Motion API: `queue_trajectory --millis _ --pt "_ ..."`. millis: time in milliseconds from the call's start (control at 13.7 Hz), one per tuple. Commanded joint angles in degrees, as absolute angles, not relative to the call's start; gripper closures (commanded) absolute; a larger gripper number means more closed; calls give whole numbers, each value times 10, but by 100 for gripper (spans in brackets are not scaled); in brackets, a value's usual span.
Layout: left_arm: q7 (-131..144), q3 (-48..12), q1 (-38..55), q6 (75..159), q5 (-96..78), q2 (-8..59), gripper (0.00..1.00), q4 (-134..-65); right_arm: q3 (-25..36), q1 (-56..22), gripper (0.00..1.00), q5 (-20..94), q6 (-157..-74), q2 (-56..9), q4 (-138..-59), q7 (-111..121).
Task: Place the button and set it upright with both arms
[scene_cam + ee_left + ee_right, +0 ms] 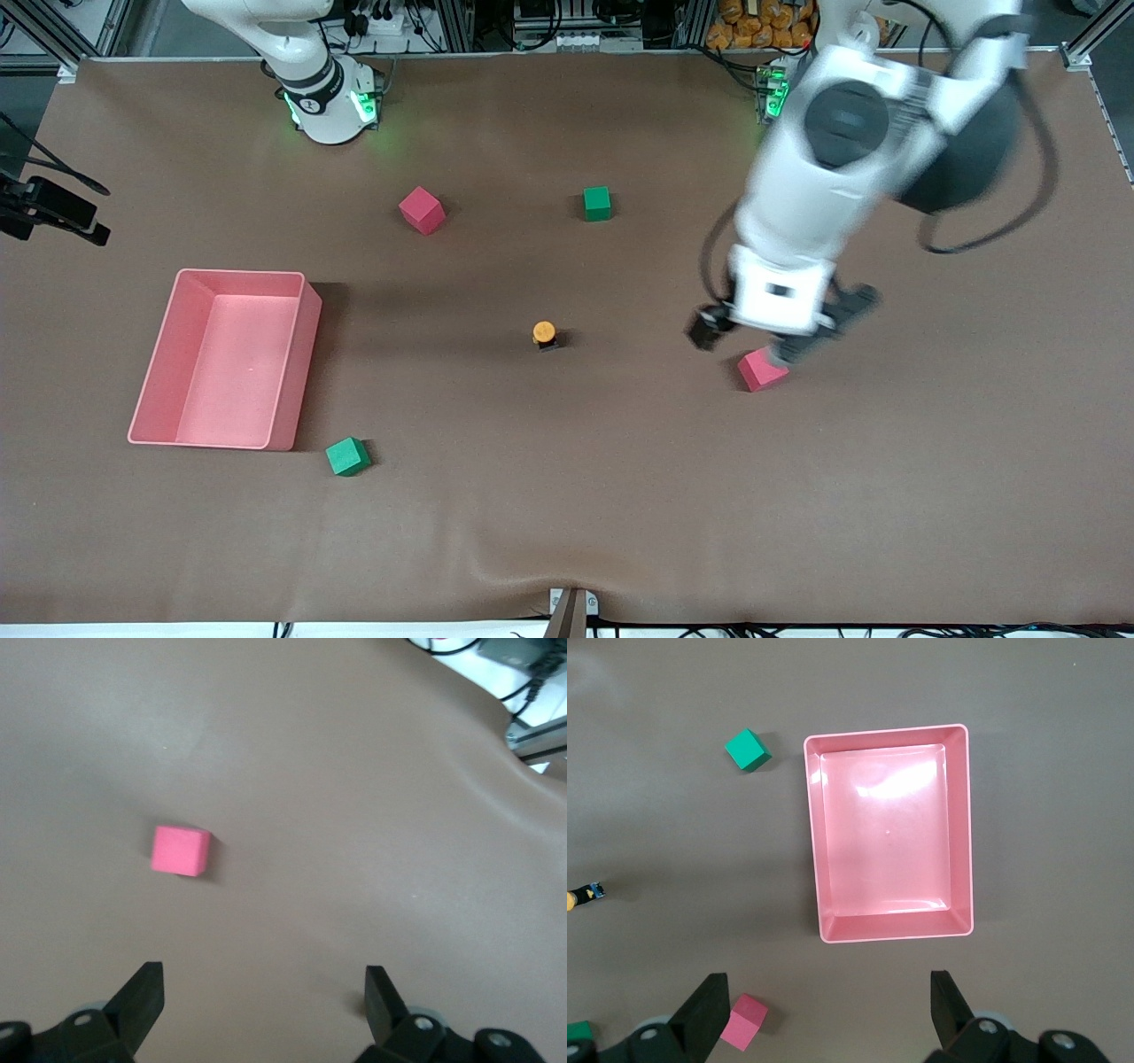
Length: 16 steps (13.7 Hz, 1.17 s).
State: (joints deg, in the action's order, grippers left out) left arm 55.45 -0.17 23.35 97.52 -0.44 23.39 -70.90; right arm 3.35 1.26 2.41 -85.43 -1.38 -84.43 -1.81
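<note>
— Left hand (780, 332)?
— Fingers (142, 992) spread wide, holding nothing, up over a red cube (762, 369) toward the left arm's end of the counter (567, 514).
— Right hand (828, 1014)?
— Wide as well, empty, waiting high over the pink tray (888, 930).
— Button (544, 334)?
— Upright mid-counter, orange cap up, well apart from the tray (292, 372), toward the left arm's end from it. Touched by nothing.

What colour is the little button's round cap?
Orange, on the button; clearest in the front view.
</note>
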Motion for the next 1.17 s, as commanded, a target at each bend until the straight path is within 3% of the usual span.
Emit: queue_trajectory --millis 0,439,585,1098 --pt "463 -11 144 939 -33 211 0 -722 33 12 0 18 -854 -9 -846 -23" --pt "275 5 74 931 -28 168 0 -732 32 13 0 20 -860 -10 -846 -25" --pt "237 5 49 883 -26 137 0 -742 33 13 0 25 -860 -10 -846 -25" --pt "87 3 -3 914 -27 -27 0 -923 33 9 0 18 -839 -5 -846 -26"
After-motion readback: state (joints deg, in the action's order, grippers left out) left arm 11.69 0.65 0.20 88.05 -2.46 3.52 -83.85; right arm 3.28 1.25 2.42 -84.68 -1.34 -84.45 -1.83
